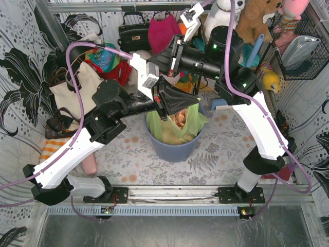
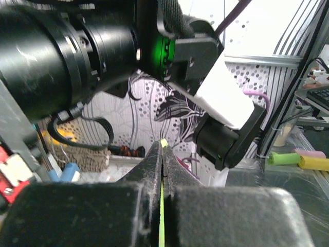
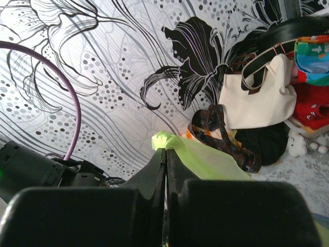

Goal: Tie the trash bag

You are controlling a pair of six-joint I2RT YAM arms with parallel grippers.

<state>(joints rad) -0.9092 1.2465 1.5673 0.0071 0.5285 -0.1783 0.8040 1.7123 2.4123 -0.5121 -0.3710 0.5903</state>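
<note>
bin mid-counter, trash bag standing inside, mouth up | left end effector pinched shut on a thin green bag edge | right end effector pinched shut on a bunched flap | both close together over the mouth, bag directly below; flaps look set to cross

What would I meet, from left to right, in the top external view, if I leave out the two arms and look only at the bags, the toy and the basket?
Cream tote bag → trash bag → yellow soft toy → wire basket.
</note>
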